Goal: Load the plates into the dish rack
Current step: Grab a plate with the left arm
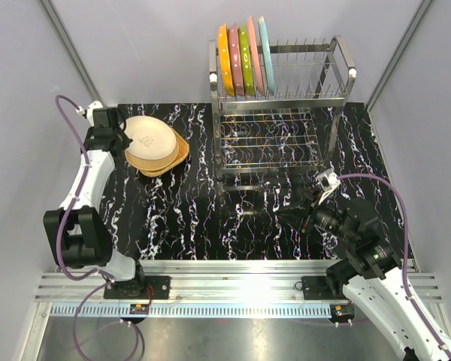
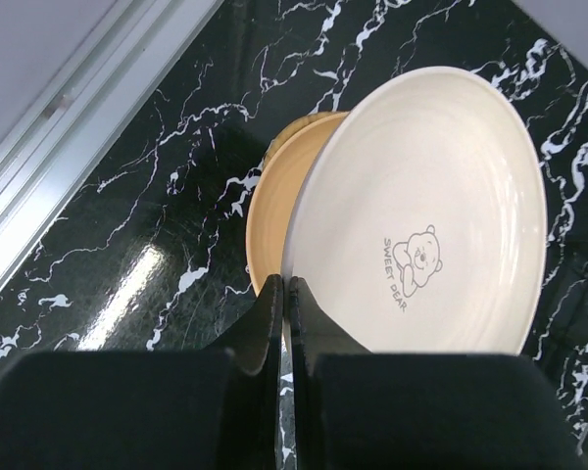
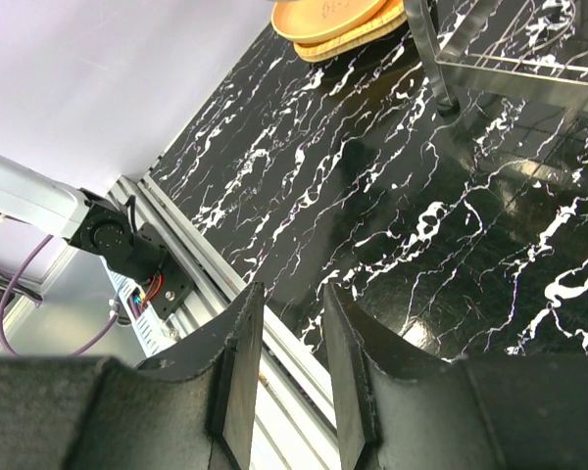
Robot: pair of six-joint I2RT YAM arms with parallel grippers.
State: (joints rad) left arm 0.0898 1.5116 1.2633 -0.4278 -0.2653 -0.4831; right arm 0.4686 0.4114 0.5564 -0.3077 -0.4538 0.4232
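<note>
Right gripper [image 3: 284, 362] raised over black white-veined marble tabletop [image 1: 180, 218], jaws part-spread, holding nothing. Left gripper [image 2: 285, 289] jaws pinching rim of cream round plate with bear print [image 2: 421, 206], tilted above tan plates [image 2: 269, 196], likely two. Beyond, shiny steel wire dish rack [image 1: 301, 94]; five coloured plates [image 1: 244, 60] upright at upper tier's left end.

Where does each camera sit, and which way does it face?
Top external: above and behind, looking down on the table, dish rack, left arm and right arm.
Left wrist: on its arm, looking down past the left pincer, shut on the cream plate.
Right wrist: on its arm, looking across the table past the open right pincer.
Shared: all three show the plate stack.
</note>
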